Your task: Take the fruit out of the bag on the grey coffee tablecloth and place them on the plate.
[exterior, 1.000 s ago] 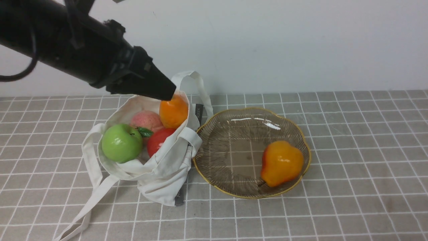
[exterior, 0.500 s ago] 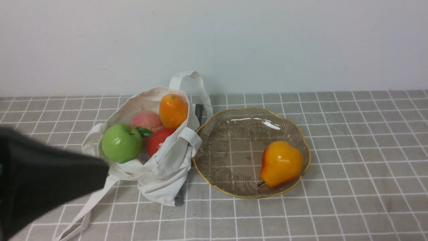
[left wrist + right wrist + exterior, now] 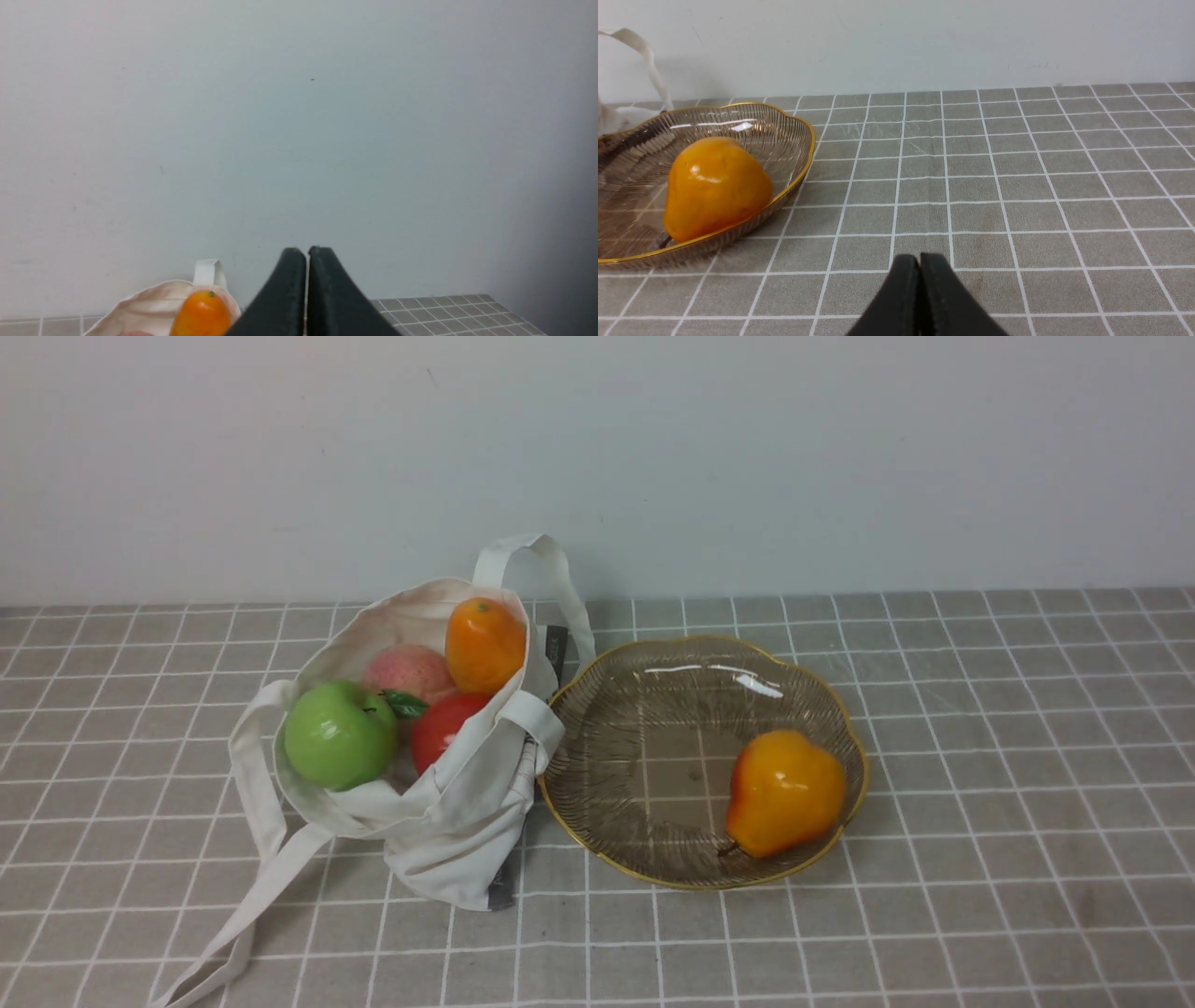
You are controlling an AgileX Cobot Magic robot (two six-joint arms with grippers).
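The bag (image 3: 439,803) lies slumped on the grey coffee tablecloth (image 3: 980,803), its mouth open toward the camera and one long strap (image 3: 252,905) trailing across the cloth toward the near edge, while the other strap (image 3: 537,555) loops up behind it. Four pieces of fruit sit inside the opening: the green apple (image 3: 340,735) nearest the mouth, the red round fruit (image 3: 443,726) just beside it, the pinkish peach (image 3: 408,672) behind them, and the tangerine (image 3: 484,644) at the back, touching the canvas wall. A dark label strip (image 3: 504,882) shows on the bag's side. The plate (image 3: 653,681) stands just beside the bag on the robot's right, its gold rim close against the canvas. The pear (image 3: 784,791) rests in the plate, lying on its side near the rim farthest from the bag. Neither arm appears in the front view. In the left wrist view the left gripper (image 3: 307,254) has its fingers pressed together with nothing between them, raised and facing the wall. In the right wrist view the right gripper (image 3: 920,261) is likewise closed and empty, low over bare cloth, apart from the plate.
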